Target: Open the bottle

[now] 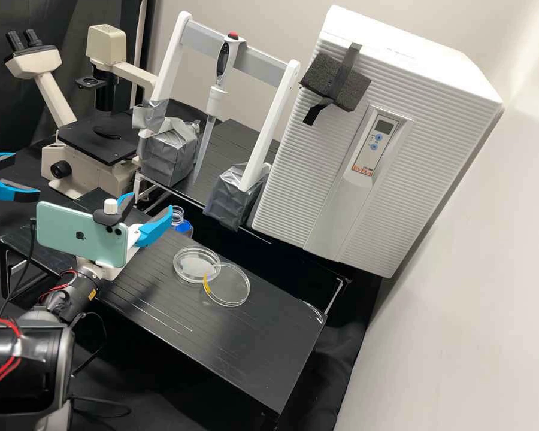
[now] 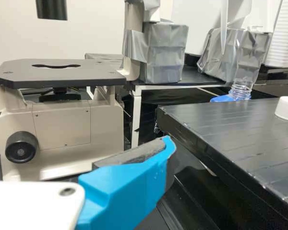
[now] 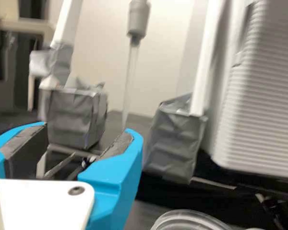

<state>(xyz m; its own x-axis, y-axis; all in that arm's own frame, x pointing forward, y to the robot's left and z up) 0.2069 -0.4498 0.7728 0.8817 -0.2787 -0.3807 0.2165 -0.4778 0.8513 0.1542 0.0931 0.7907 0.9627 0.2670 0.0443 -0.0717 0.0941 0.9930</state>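
Right pincer (image 1: pixel 142 216) is open and holds nothing. It hangs over the back edge of the black desk (image 1: pixel 233 335). The little clear bottle (image 1: pixel 181 221), with some blue on it, sits at that back edge, just beside the tip of one blue finger. Its cap is off. Left pincer (image 1: pixel 3 175) is open too and holds nothing. It is near the microscope (image 1: pixel 84 149), well apart from the bottle. Two round clear dishes (image 1: pixel 196 263) lie on the desk, touching each other.
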